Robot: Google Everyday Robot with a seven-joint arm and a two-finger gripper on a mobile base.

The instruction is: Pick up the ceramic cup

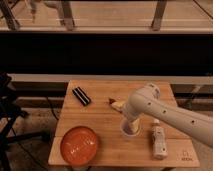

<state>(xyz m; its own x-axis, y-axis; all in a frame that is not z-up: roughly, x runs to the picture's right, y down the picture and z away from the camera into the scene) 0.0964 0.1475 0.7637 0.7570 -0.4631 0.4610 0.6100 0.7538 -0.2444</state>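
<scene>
Reaching down from the right, the smooth white arm (167,114) hangs its gripper (129,123), fingers spread, over the small round pale ceramic cup (130,133), mid-right on the wooden table (100,117). A glossy orange plate (79,145) sits front-left, and a white bottle (159,142) lies just right of the cup.

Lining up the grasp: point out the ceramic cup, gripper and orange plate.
ceramic cup (130,133), camera view, front wall.
gripper (129,124), camera view, tip at the cup's mouth.
orange plate (79,145), camera view, bare centre.
</scene>
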